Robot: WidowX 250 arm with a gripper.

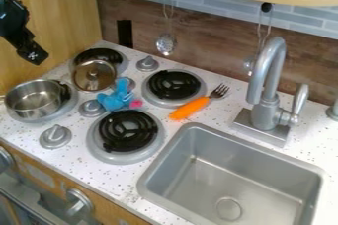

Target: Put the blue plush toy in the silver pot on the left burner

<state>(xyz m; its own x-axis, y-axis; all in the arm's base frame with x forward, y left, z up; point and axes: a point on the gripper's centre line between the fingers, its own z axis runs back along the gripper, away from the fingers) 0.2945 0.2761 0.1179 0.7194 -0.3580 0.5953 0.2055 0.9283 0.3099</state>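
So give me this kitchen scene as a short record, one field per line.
gripper: upper left, above the counter
metal pot: on the leftmost burner
round lid: behind the pot, to its right
blue toy: right of the pot, pink piece beside it
orange-handled fork: beside the back-right burner
faucet: behind the sink

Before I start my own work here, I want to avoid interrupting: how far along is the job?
Seemingly done: the metal pot sits on a burner. In hand: nothing visible; the gripper hangs at the upper left. Possibly left: the lid is off the pot, the blue toy lies among the knobs, and the orange-handled fork lies on the counter.
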